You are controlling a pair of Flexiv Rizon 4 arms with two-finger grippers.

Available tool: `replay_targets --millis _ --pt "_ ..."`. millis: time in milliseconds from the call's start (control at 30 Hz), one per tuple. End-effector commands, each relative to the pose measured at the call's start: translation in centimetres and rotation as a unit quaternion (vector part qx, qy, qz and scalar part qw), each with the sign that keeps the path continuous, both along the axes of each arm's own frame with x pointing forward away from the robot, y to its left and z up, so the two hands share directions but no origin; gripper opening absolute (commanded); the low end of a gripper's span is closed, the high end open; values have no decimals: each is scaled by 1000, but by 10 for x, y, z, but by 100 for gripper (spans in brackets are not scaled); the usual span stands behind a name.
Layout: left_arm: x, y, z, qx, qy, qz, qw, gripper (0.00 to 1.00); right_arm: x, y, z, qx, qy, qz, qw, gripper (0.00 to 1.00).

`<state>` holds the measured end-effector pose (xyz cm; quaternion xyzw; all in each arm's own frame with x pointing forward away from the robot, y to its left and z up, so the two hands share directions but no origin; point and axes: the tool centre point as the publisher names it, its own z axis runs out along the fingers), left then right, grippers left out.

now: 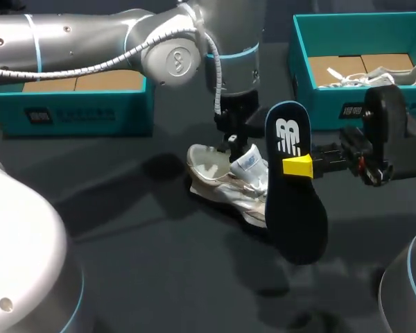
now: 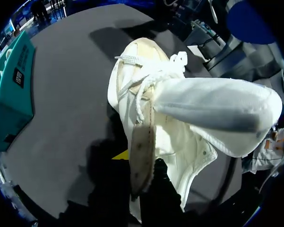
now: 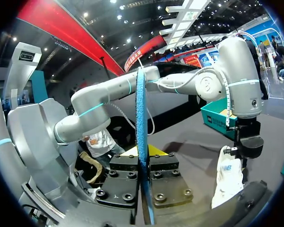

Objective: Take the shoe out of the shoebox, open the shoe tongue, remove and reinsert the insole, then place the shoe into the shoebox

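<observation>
On my feed the dark grey worktop (image 1: 125, 263) carries a teal box (image 1: 83, 111) at its far left, brown cardboard (image 1: 104, 82) lining the floor. A spare white sneaker (image 1: 374, 75) lies in the shoebox (image 1: 322, 104) at far right.

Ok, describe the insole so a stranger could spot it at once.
Over the dark table, look just right of the white shoe. The insole is held up in the right jaws: the only flat, dark blue, foot-shaped piece, with a white logo.
</observation>
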<state>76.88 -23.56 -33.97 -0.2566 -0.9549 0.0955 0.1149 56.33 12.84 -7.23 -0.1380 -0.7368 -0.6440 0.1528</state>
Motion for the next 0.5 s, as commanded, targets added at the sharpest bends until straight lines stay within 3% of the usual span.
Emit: replay_targets --millis 33,133,367,433,500 --pt "-1 3 0 -6 0 1 1000 0 -10 -3 1 -5 -2 -18 1000 0" --pt "-1 4 2 -7 -5 -21 1000 0 -10 -3 1 -5 -2 -18 1000 0" --pt "-6 9 12 -22 -43 -219 974 0 -10 -3 1 -5 -2 -18 1000 0" --pt "-14 10 13 -7 -84 -284 955 0 -10 -3 1 -5 -2 -18 1000 0" --pt "-20 9 17 8 -140 -260 955 0 -10 -3 1 -5 -2 -18 1000 0"
